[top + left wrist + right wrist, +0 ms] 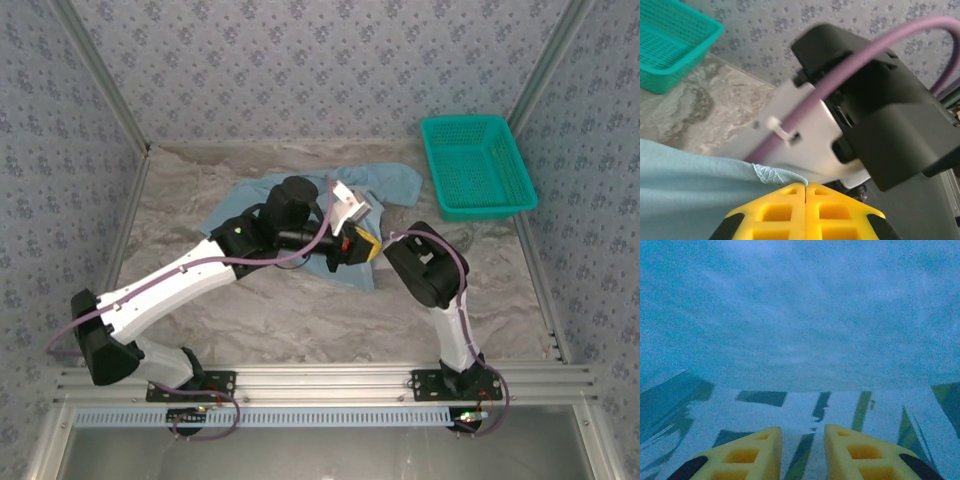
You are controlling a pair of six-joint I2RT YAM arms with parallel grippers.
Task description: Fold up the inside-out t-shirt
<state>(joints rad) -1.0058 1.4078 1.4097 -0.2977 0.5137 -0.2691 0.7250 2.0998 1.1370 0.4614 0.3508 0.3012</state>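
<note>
Looking down from above, I find the inside-out t-shirt [392,182] lying rumpled toward the far middle of the desk [300,315], partly under both arms, with the teal basket [470,122] close by to its right. My left hand [805,186] is closed, its yellow fingers pinched on a stitched hem of the light-blue cloth, which drapes away to the left from that pinch. My right hand [802,432] sits close over the printed side, fingers a little apart with nothing between them; white lettering and dark strokes show through the gap. I judge the shirt light, limp and thin: it will sag and stretch from any single point, and a pinch may catch two layers at once. It seems neither slippery nor fragile. Hems, seams and sleeve edges should give the firmest hold, so I would place the right hand's grip on an edge to match the left, not on the flat printed middle.
</note>
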